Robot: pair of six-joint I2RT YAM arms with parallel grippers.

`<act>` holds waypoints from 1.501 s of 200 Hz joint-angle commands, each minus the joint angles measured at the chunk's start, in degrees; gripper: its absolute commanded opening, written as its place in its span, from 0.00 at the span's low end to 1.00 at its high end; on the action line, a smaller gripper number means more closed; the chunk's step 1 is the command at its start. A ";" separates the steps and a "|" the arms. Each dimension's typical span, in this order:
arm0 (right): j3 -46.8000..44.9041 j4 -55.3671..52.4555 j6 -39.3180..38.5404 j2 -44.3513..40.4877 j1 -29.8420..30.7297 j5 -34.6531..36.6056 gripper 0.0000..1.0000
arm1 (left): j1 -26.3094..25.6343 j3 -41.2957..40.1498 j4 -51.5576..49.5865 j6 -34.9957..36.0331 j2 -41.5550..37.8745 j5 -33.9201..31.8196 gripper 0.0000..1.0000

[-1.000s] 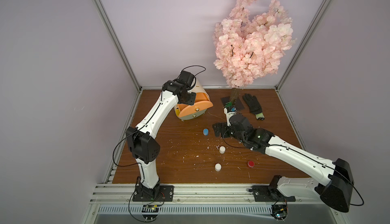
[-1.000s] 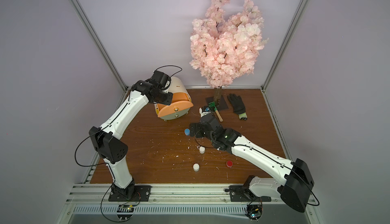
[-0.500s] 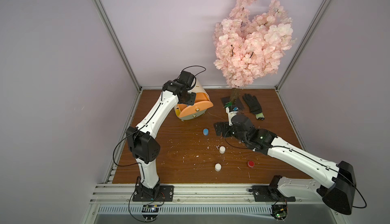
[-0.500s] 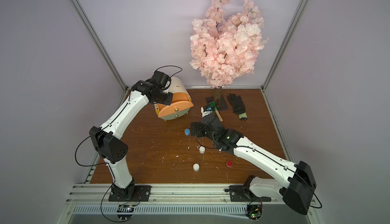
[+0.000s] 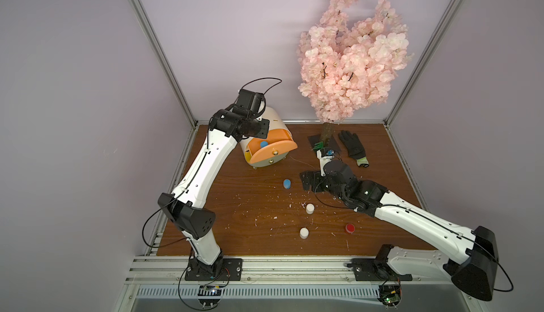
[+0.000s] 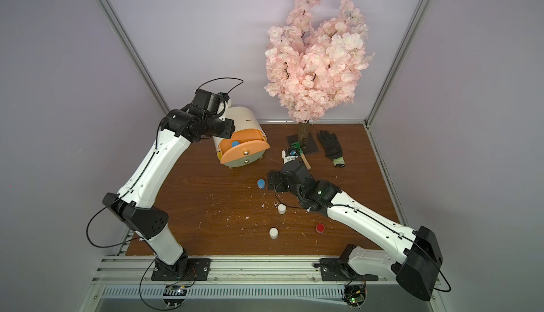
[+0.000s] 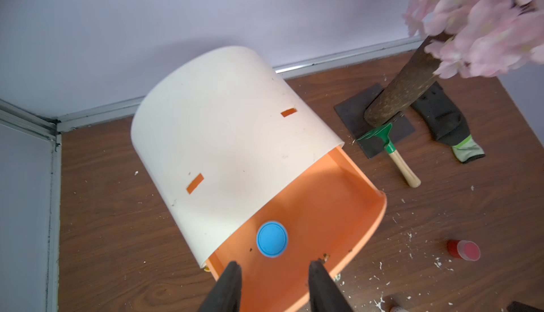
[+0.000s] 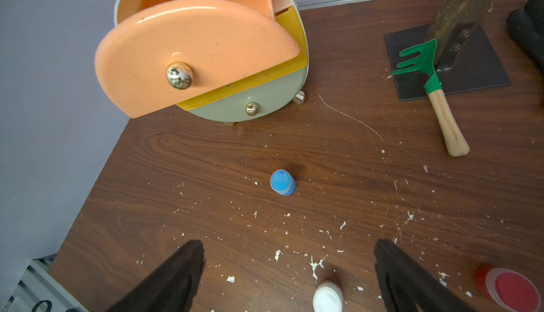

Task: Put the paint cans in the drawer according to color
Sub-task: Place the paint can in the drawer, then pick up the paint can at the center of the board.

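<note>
The cabinet (image 7: pixel 223 125) stands at the back left of the bench (image 5: pixel 235 213); its peach drawer (image 8: pixel 188 51) is pulled out, and one blue can (image 7: pixel 271 239) stands inside it, close to the cabinet's shell; the yellow drawer (image 8: pixel 250 85) beneath is shut, its knob covered by the peach front in the right wrist view.

The left claw (image 7: pixel 275 265) hangs over the open drawer, fingers parted with nothing between them; only their tips show, cut off by the frame, and in both top views the wrist housing hides them.

The right claw (image 8: pixel 289 245) is spread wide and empty above the bench; the second blue can (image 8: pixel 282 182) stands ahead of it, apart.

The rear white can (image 5: pixel 310 208) and the front white can (image 5: pixel 304 233) stand mid-bench; a red can (image 5: pixel 349 228) stands to the right of the front one.

The left wrist view shows a red-and-pink can (image 7: pixel 463 250) past the rake (image 7: pixel 391 148); whether it is that same red can I cannot tell, since the right arm covers that patch in both top views.
</note>
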 commanded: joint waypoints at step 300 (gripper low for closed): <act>-7.14 -4.03 5.04 -8.87 -6.00 5.92 0.98 | -19.31 -56.04 49.02 -8.27 3.47 -10.07 0.52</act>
